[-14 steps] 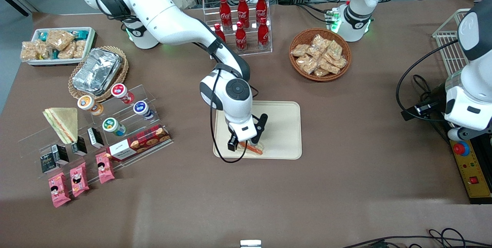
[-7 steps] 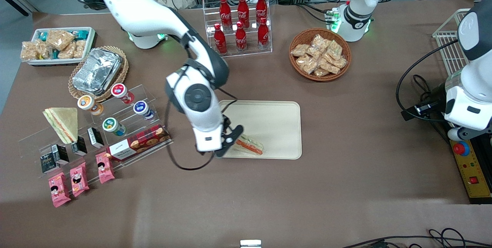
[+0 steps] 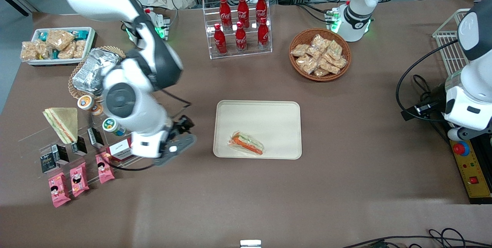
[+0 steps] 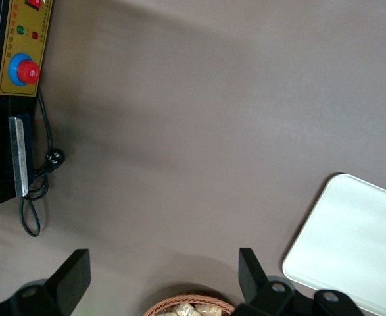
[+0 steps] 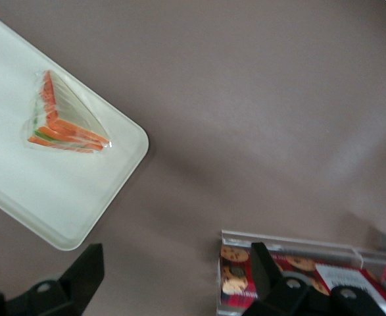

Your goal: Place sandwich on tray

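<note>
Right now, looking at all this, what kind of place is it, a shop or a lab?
Probably a robotics lab staged as a snack shop: cola bottles in a clear rack, a basket of snack packets, and the gripper open above the table near the sandwich on its tray.

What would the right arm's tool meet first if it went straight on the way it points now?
Probably the bare brown tablecloth: the open tool points down between the tray and the cookie box. Depth is unclear.

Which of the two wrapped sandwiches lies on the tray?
The sandwich with the broad orange filling, on the tray; the paler wedge sits on the clear shelf.
</note>
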You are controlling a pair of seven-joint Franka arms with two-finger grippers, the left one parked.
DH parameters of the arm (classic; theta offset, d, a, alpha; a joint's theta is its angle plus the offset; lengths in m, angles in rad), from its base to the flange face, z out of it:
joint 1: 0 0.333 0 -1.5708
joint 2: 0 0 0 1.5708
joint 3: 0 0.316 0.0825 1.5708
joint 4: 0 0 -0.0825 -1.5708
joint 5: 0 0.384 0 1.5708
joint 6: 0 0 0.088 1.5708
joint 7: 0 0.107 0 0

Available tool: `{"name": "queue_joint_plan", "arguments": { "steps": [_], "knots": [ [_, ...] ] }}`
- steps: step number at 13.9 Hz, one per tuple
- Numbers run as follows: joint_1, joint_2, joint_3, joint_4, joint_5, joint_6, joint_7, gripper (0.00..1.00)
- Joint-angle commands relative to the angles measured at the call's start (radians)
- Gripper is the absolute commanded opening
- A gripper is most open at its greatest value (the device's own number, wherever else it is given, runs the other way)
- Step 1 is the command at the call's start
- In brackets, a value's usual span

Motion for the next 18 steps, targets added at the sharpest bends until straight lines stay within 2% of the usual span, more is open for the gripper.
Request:
{"name": "queue_joint_plan", "arguments": {
  "steps": [1,8,14,18],
  "knots": [
    [-0.129,-0.059,0.010,-0.037,0.060,-0.080,-0.005,0.99],
    [-0.344,-0.198,0.005,-0.034,0.048,-0.263,-0.023,0.99],
    [-0.370,-0.339,-0.035,-0.031,-0.006,-0.418,0.000,0.99],
    [-0.371,-0.349,-0.066,-0.040,-0.031,-0.428,0.063,0.99]
  ]
}}
